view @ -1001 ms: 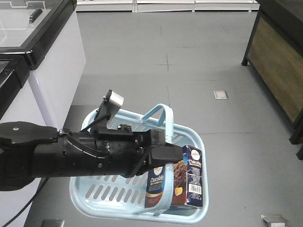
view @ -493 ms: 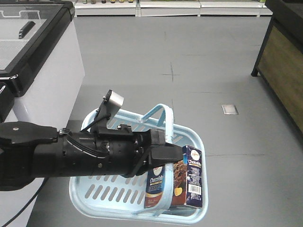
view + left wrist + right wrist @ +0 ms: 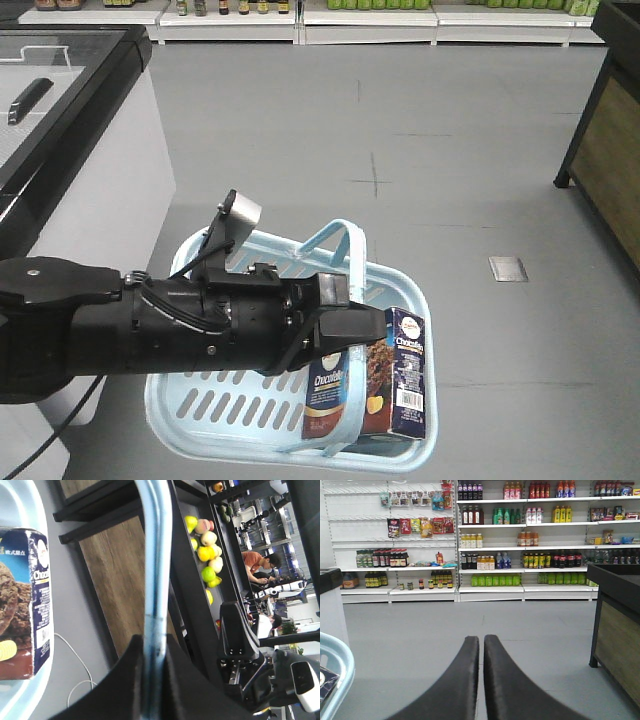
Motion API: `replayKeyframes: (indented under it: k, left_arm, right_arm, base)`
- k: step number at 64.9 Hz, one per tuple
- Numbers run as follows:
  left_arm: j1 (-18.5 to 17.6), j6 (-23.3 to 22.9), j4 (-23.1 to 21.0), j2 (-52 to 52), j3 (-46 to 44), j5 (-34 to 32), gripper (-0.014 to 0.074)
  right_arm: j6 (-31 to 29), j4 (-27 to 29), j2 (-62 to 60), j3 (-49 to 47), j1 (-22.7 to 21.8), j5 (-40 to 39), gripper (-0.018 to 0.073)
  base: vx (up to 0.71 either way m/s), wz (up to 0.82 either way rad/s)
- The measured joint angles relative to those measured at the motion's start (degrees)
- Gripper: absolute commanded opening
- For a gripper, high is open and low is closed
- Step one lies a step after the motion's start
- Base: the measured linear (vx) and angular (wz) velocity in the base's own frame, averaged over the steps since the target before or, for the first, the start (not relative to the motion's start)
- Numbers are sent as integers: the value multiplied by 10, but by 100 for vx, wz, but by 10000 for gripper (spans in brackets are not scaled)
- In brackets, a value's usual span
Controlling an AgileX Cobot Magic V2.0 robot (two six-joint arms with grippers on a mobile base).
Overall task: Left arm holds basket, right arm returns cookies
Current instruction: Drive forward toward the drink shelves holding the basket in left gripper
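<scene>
Left arm [image 3: 150, 335] is a fat matte-black cylinder, thin black cables [image 3: 185, 268] looped over the top, one pale screw [image 3: 33, 268] near the back, plus a small grey square plate [image 3: 243, 212] on a black bracket. Right gripper [image 3: 481, 639] has two smooth, black, straight, tapered fingers [image 3: 462, 680].

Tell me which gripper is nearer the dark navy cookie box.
Left. The left gripper, jaws shut on the light blue plastic basket handle, sits right beside the dark navy cookie box. The right gripper, jaws shut, faces the store shelves, apart from it.
</scene>
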Motion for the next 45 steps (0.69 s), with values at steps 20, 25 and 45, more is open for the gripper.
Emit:
replayKeyframes:
  k: [20,25,45]
  left_arm:
    - [0,0,0,0,0,0,-6]
    - [0,0,0,0,0,0,-6]
    - [0,0,0,0,0,0,-6]
  right_arm:
    - [0,0,0,0,0,0,-11]
    - [0,0,0,0,0,0,-11]
    - [0,0,0,0,0,0,-11]
  base:
    - [43,-1]
    - [44,-2]
    - [45,-3]
